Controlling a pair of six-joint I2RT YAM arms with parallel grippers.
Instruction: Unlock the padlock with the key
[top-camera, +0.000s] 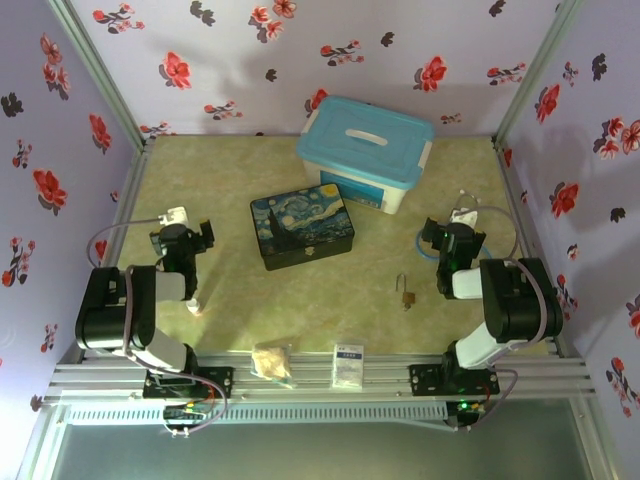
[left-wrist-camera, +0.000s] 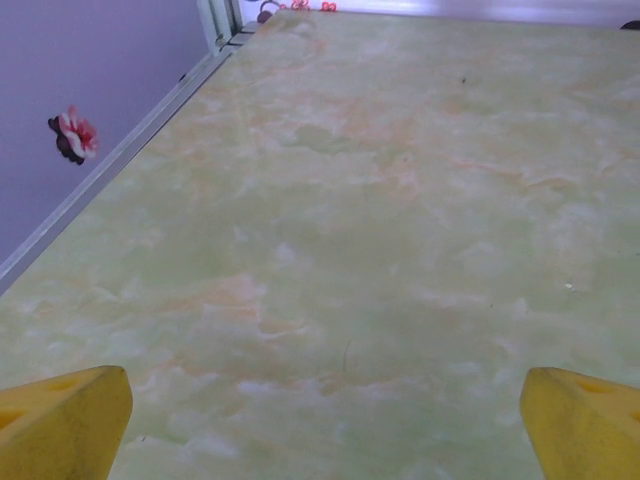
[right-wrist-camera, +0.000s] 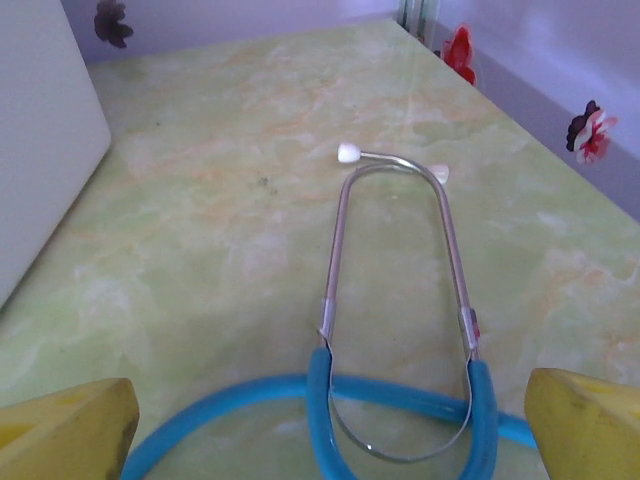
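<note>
Spotted the padlock (top-camera: 406, 293) lying on the table (top-camera: 300, 310), off to the right of the painted box (top-camera: 302, 230) and nearer the arm bases, well apart from it.

Can't make out from up top whether its shackle is shut, too small. Caught the left gripper (left-wrist-camera: 325, 420) out to the left of that box with its yellow fingers (left-wrist-camera: 60, 420) spread wide over bare marbled table, holding nothing. Same deal with the right gripper (right-wrist-camera: 330, 430) over on the box's right side, a bit farther back than the padlock: spread wide, gripping nothing, looking down at a stethoscope (right-wrist-camera: 395, 300) with blue tubing. Also noticed a white bin with a blue lid (top-camera: 365, 150) just behind the box, plus a white card (top-camera: 349, 365) and a crumpled beige lump (top-camera: 271, 360) down on the rail in front of it.
</note>
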